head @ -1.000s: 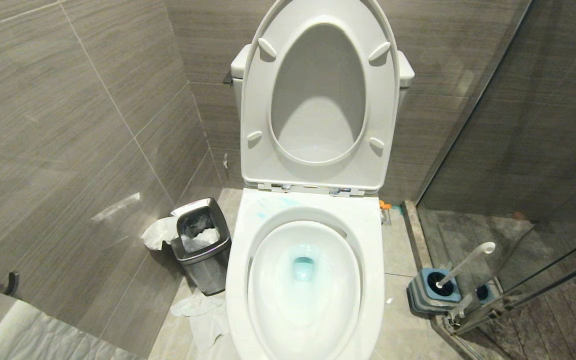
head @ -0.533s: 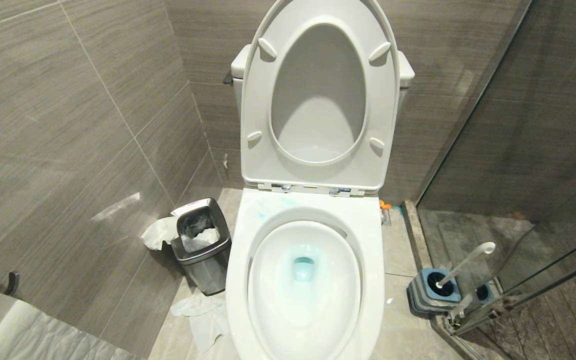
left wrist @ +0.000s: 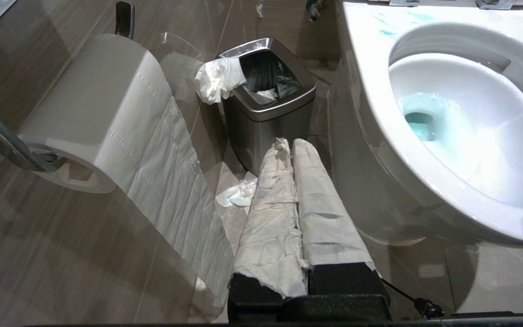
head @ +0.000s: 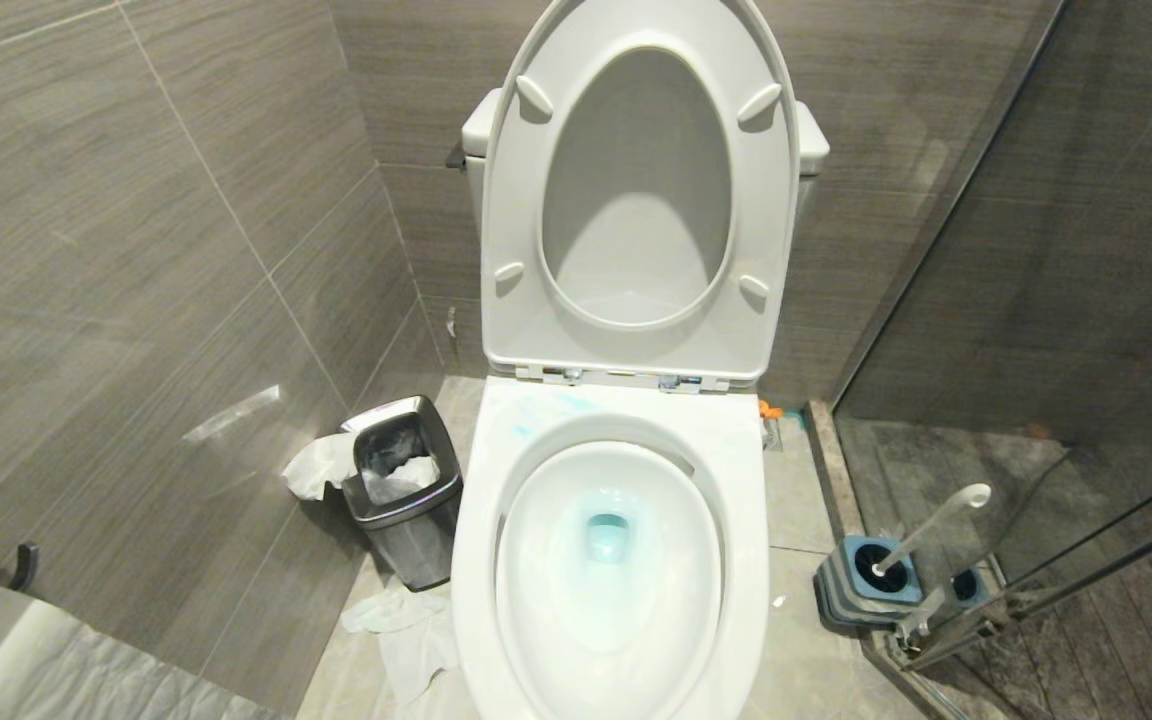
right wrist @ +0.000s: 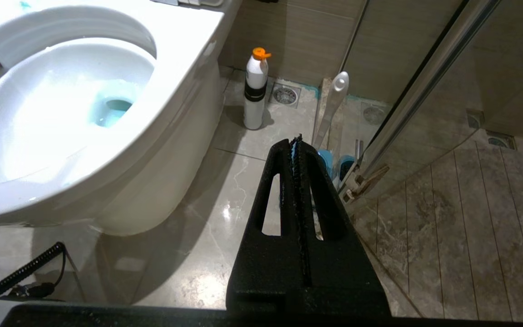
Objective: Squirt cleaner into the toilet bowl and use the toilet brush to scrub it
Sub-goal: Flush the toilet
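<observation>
Hands are seen nearest: the left hand (left wrist: 291, 145), wrapped in paper, and the right hand (right wrist: 297, 143) are both pressed shut and empty, low beside the toilet bowl (head: 746, 480). Farther on, cleaner (head: 608, 535) is seen tinting the water at the drain, while the toilet brush (head: 931, 525) is stood tilted in its holder (head: 841, 590) by the glass door (head: 1086, 300). Its slim, stiff, light handle is probably best taken just below the rounded tip, since smooth plastic may slip.

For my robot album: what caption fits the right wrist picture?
Shut right gripper hovers near toilet brush, beside blue-tinted toilet bowl.
</observation>
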Robot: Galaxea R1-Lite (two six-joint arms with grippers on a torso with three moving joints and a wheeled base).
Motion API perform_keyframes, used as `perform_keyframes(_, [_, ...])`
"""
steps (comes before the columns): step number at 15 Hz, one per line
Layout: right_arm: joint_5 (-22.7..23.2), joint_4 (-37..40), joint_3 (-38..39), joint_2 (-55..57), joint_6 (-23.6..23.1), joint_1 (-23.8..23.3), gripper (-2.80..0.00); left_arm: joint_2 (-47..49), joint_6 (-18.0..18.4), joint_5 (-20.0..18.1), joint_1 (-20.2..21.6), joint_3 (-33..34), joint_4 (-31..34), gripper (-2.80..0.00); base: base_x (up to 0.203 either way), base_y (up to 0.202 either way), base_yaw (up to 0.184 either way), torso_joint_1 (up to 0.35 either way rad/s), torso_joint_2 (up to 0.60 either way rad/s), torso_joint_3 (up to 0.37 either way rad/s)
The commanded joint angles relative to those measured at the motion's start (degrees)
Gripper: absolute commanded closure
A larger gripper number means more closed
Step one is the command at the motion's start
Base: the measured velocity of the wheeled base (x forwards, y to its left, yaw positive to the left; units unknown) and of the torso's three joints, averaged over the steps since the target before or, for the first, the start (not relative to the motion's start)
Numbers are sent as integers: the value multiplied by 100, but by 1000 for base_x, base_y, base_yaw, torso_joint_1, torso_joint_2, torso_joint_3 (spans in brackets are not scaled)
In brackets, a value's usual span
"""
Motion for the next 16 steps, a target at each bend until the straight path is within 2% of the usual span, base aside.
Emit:
perform_keyframes(1, [2,3,39,13,-9,0,0,8,1,0,0,9,2,0,0,0,0,0,0,0])
perform_keyframes(16, [-50,20,39,13,174,0,0,8,27,0,0,9,-6,0,0,0,0,0,0,0])
